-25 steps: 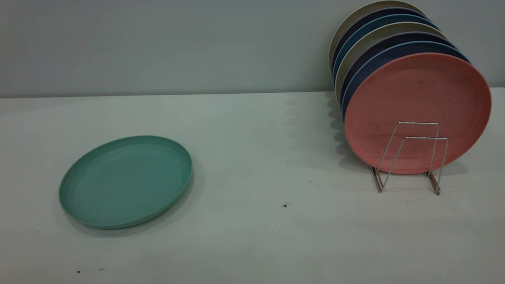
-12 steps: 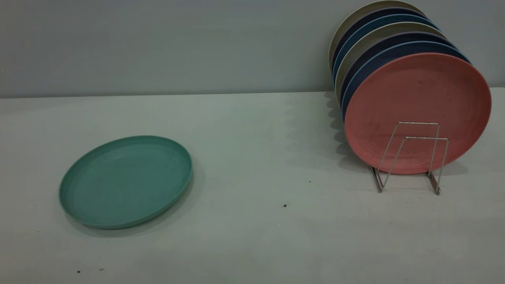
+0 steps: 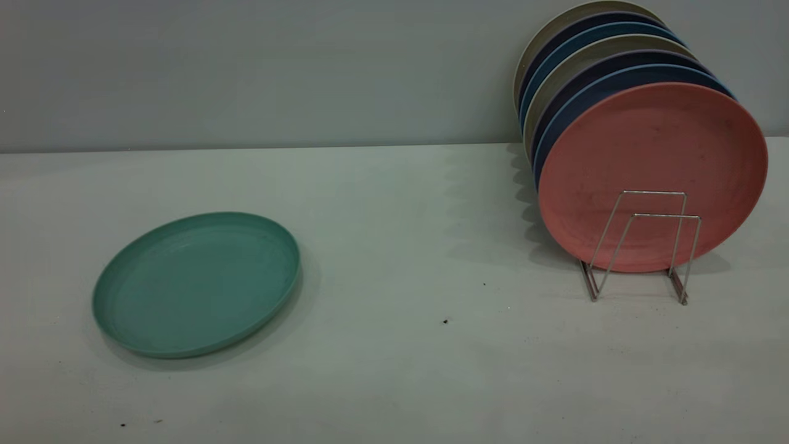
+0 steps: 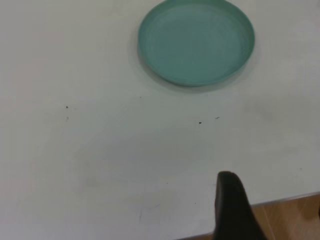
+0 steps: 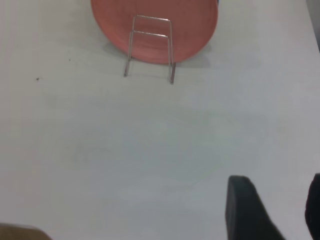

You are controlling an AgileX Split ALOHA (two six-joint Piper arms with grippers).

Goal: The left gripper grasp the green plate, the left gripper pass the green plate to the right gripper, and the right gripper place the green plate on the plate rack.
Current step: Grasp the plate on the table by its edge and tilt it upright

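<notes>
Green plate [image 3: 196, 283] lying flat on desk [image 3: 394, 370], well apart from plate rack [image 3: 641, 246]; unmoved over the last second, untouched, so grasp not yet begun. Left claw [image 4: 235, 210] near desk edge, well short of plate, spread impossible to tell. Right claw [image 5: 272, 207] parted, idle

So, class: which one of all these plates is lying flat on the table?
The green plate; it lies alone, while the salmon-pink plate and the rest stand on edge in the plate rack.
</notes>
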